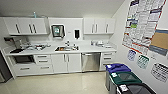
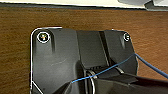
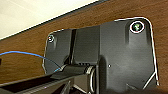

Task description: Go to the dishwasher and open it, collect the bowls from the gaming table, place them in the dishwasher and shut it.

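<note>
Where the white cabinets run under the counter, the dishwasher sits shut, just right of the sink cupboard. Drawers flank its other side. Bins stand nearer, by the poster wall. Jaw state: cannot tell, either arm.

A white kitchenette runs along the far wall: upper white cabinets with bar handles, a pale surface with a recessed metal sink, and lower white cabinet doors and drawers beneath. A dark built-in oven-like opening sits low at one end. On the wall above the sink hang a framed dispenser and a small black dispenser. The right-hand wall carries colourful posters and a cork board. Three bins with blue, green and black lids stand against it. The glossy cream floor reflects overhead light.
</note>
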Controlling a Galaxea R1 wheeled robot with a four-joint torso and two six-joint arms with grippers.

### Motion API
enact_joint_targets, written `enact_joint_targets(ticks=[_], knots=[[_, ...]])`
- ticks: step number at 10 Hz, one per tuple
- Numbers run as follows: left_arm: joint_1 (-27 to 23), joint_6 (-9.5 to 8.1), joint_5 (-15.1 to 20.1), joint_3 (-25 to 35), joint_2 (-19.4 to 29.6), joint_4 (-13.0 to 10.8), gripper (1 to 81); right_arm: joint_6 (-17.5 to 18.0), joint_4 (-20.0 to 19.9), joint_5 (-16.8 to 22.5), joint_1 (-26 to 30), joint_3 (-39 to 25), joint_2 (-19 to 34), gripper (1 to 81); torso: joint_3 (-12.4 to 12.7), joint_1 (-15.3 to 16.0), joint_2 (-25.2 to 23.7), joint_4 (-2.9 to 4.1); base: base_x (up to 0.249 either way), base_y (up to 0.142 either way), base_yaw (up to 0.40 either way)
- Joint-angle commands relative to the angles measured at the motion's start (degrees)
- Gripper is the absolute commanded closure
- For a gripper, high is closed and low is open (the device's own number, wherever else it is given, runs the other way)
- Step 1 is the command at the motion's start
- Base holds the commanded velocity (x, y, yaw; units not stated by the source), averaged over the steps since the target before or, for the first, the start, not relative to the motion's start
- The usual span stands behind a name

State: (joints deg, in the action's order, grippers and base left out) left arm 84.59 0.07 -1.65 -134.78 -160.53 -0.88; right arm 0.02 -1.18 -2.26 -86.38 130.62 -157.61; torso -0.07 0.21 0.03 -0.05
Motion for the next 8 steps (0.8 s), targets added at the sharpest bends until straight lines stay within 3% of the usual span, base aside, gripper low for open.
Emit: enact_joint_targets(ticks=[1, 8], knots=[[-3.2, 0.28, 2.8, 0.6, 0.7, -0.4, 1.0, -0.2, -0.7, 2.9, 3.1, -0.7, 1.0, 1.0, 0.0, 0.0, 0.0, 0.0, 0.146, 0.0, 0.0], [-3.2, 0.28, 2.7, 0.6, 0.3, -0.7, 1.0, -0.1, -0.7, 2.9, 3.3, -0.5, 0.8, 1.0, 0.0, 0.0, 0.0, 0.0, 0.157, 0.0, 0.0]])
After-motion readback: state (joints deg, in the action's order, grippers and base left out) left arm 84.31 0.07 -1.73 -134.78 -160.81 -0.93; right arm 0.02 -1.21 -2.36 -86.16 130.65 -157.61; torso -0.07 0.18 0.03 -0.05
